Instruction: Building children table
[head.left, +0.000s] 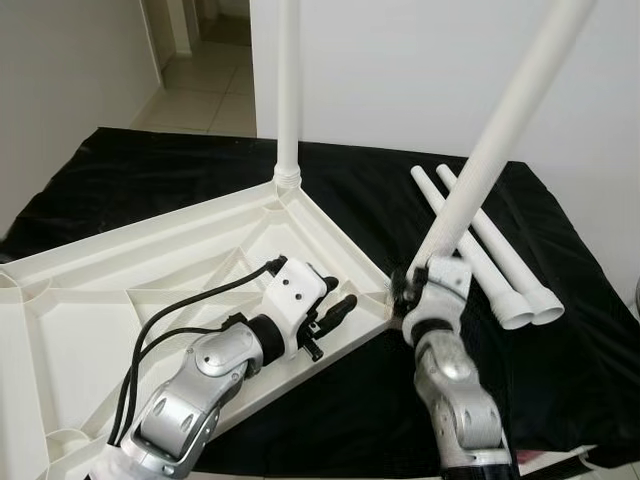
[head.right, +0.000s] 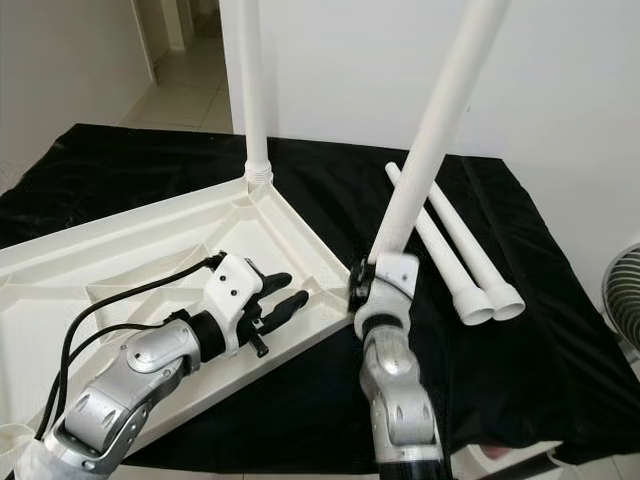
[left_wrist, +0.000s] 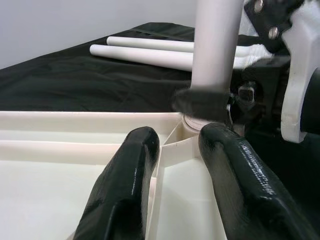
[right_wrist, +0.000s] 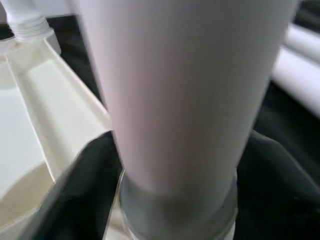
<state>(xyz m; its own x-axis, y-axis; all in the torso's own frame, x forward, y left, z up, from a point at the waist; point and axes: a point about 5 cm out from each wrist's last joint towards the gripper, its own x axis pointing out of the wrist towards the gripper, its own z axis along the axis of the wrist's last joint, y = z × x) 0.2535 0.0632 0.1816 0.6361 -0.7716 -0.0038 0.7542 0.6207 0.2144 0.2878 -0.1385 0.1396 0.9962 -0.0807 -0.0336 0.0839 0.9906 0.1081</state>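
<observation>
Item: children's table, part assembled. The white moulded tabletop (head.left: 120, 290) is lying underside up on a worktop draped in black cloth (head.left: 560, 400), its ribbed cells and raised rim showing.

One leg (head.left: 288, 90) is standing upright in the far corner socket. A second leg (head.left: 490, 150) is leaning at a slant with its foot at the near corner socket, the right pincer (head.left: 408, 290) clamping it low down. Two spare legs (head.left: 500, 262) are lying side by side on the cloth just beyond.

The left pincer (head.left: 335, 310) is held above the tabletop beside that socket, fingers (left_wrist: 130, 185) slightly apart, gripping nothing.

Advice: the slanted leg probably needs bringing upright over the socket before turning or pressing home, with the tabletop kept steadied.

Materials: smooth, rigid, glossy white plastic; tapered round tubes with flared, threaded ends; sheeny, creased cloth.
</observation>
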